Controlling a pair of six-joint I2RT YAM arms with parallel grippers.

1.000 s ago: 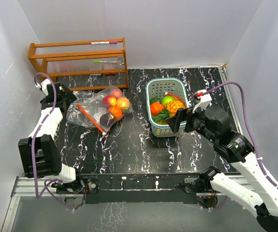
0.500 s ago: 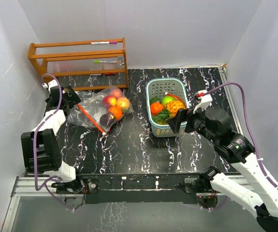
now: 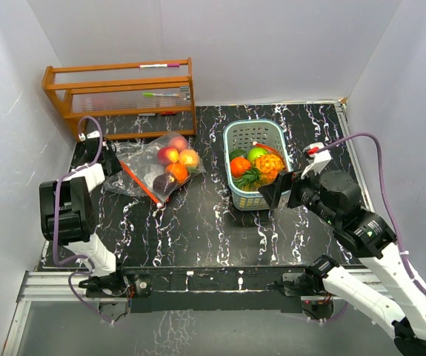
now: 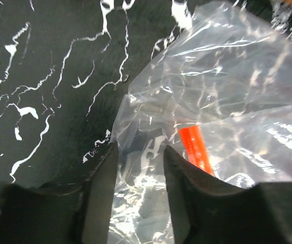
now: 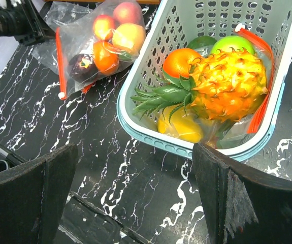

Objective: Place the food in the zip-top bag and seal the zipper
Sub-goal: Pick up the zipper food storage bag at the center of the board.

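A clear zip-top bag lies on the black marble table with an orange zipper strip along its near edge. Inside it are a pink fruit, a yellow-orange one, an orange one and a dark purple one. My left gripper is at the bag's left corner. In the left wrist view its jaws stand apart with crinkled bag film between them, next to the zipper. My right gripper hangs open just in front of the teal basket, holding nothing.
The basket holds a pineapple-like fruit, an orange, a green and a yellow fruit, with another plastic bag with an orange strip around them. A wooden rack with pens stands at the back left. White walls enclose the table.
My left gripper has moved down onto the bag's left corner, and its jaws have narrowed around the film. The right arm has shifted only slightly.
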